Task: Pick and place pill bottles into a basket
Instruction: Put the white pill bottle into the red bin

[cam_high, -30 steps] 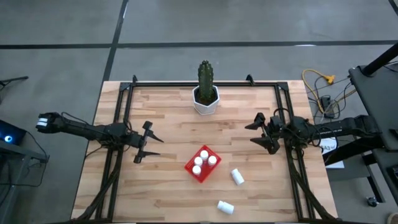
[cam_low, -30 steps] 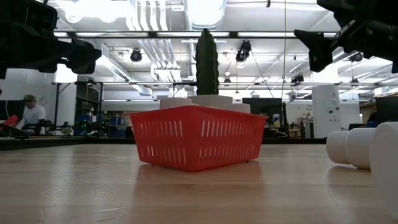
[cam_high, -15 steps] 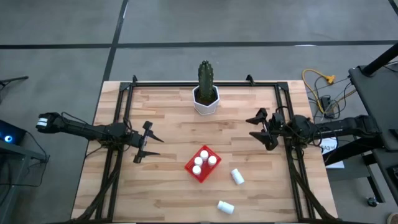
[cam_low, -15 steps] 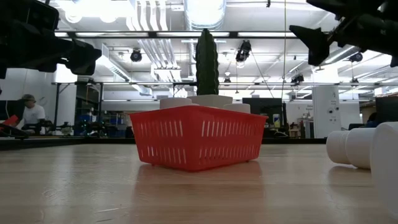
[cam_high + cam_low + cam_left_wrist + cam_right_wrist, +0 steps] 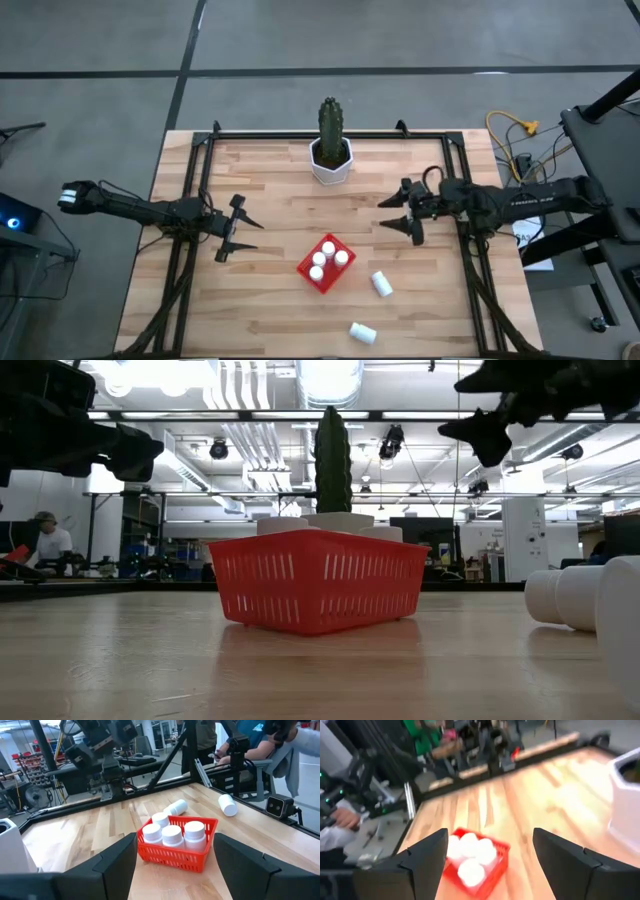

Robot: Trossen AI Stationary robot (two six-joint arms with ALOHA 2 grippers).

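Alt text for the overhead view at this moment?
A red basket holding four white pill bottles sits mid-table, two more bottles lying outside it. The left tool and right tool hover open either side; a potted cactus stands behind.

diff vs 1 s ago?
Only the right end effector moved: it swung inward from the table's right edge toward the middle, open and empty. Nothing was gripped or released. Unchanged: the left end effector waiting open, four pill bottles in the red basket, two more lying on the table, the cactus pot.
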